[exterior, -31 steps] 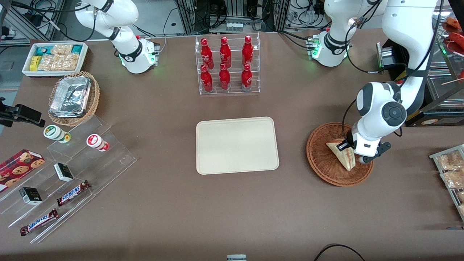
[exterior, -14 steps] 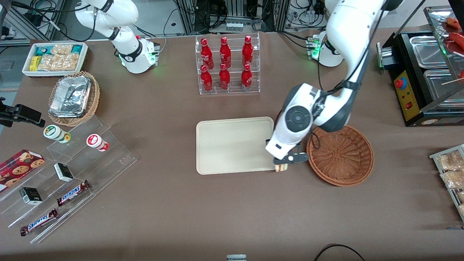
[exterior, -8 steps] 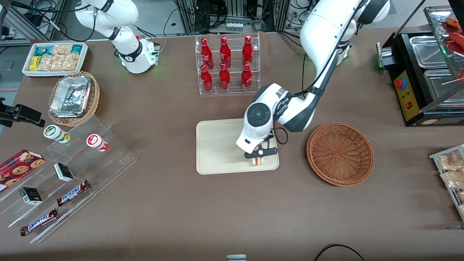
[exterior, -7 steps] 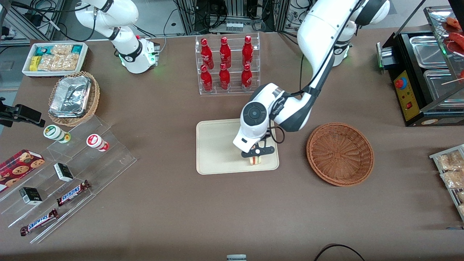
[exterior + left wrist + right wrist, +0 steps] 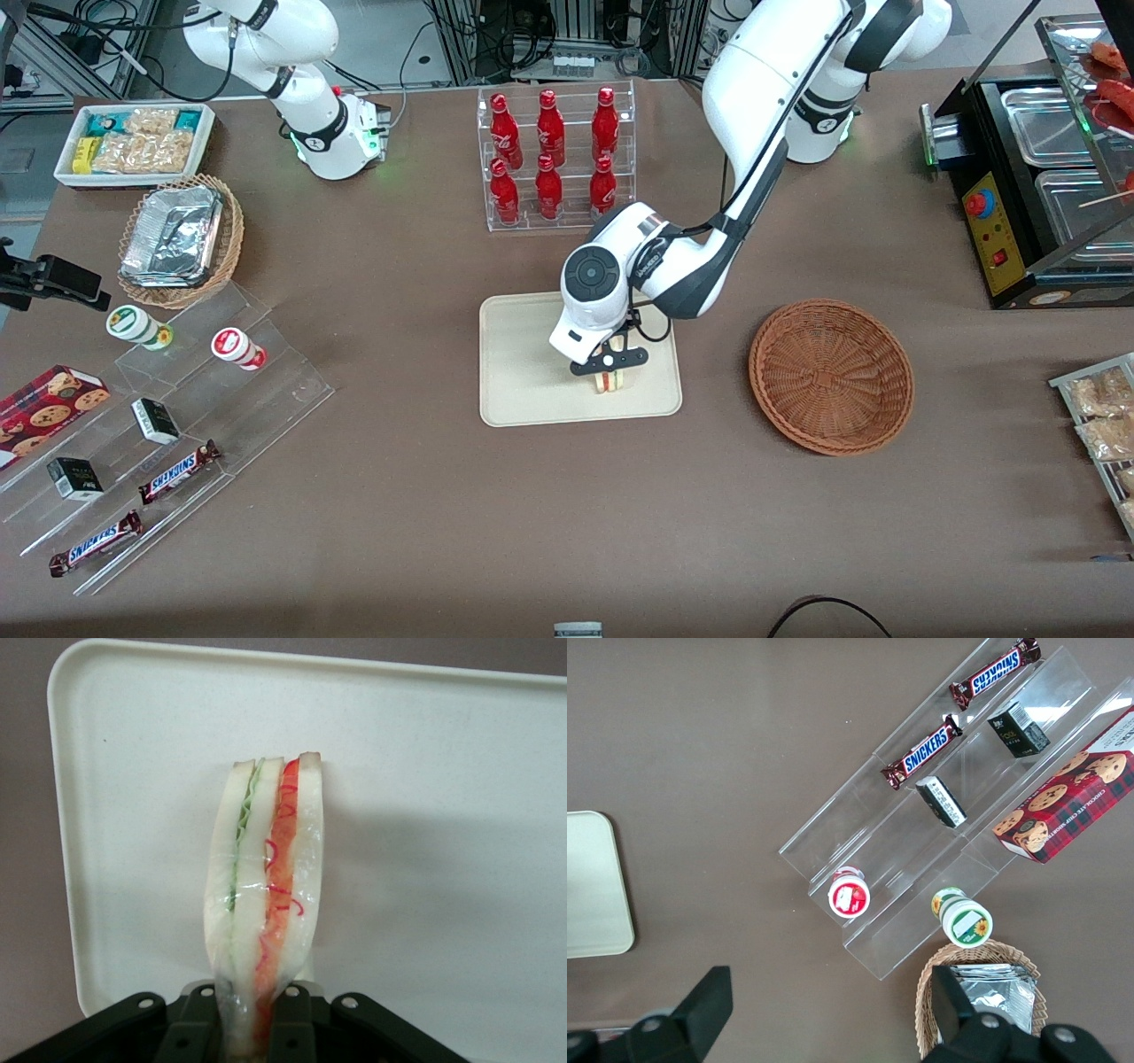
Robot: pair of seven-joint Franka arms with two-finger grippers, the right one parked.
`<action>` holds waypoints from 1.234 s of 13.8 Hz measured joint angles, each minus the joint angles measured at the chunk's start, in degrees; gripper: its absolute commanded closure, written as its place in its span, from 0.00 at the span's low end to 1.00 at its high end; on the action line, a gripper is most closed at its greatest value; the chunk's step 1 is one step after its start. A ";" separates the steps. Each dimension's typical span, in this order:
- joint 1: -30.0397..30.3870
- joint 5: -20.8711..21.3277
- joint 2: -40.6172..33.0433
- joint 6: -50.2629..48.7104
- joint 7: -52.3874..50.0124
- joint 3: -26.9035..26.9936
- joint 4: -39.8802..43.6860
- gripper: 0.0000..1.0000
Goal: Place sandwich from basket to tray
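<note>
Gripping the sandwich (image 5: pixel 264 904) by its upper end, the tool (image 5: pixel 252 1014) is pinching the wrapped wedge between its two fingers, and in the left wrist view the bread layers are standing on edge with the green filling on one side and the red on the other, the tip pointing away from the camera over the cream tray (image 5: pixel 443 771). From the front, the tool (image 5: pixel 608 361) is hanging above the part of the tray (image 5: pixel 523 354) nearer the working arm's end, with the sandwich (image 5: pixel 609 382) showing just below it and well inside the rim. Whether the wedge is already touching the tray or hovering a little above it cannot be told. To finish this step well, my judgement is that the arm should be lowering gently until the sandwich is resting on the flat of the tray, then releasing only once it is supported, since a wedge let go while standing on its narrow edge is likely to topple; tilting it toward a broad face first would be steadier. Keeping it clear of the rim matters too. The wrist is pointing downward, with the forearm sloping up and away from the camera toward the arm's base. Toward the working arm's end of the surface, the reddish-brown basket (image 5: pixel 831 377) is sitting with nothing in it, well apart from the tray.
</note>
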 measured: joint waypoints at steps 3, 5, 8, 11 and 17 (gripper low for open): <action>0.00 0.00 0.51 0.30 -1.34 0.11 0.06 1.00; 0.00 0.00 0.88 0.93 -2.29 0.12 0.08 1.00; -1.01 0.01 1.25 1.19 -3.34 0.17 0.18 0.00; -2.04 0.01 1.31 1.64 -3.93 0.43 0.79 0.00; -1.49 0.01 -0.09 -2.35 -3.97 1.41 6.33 0.00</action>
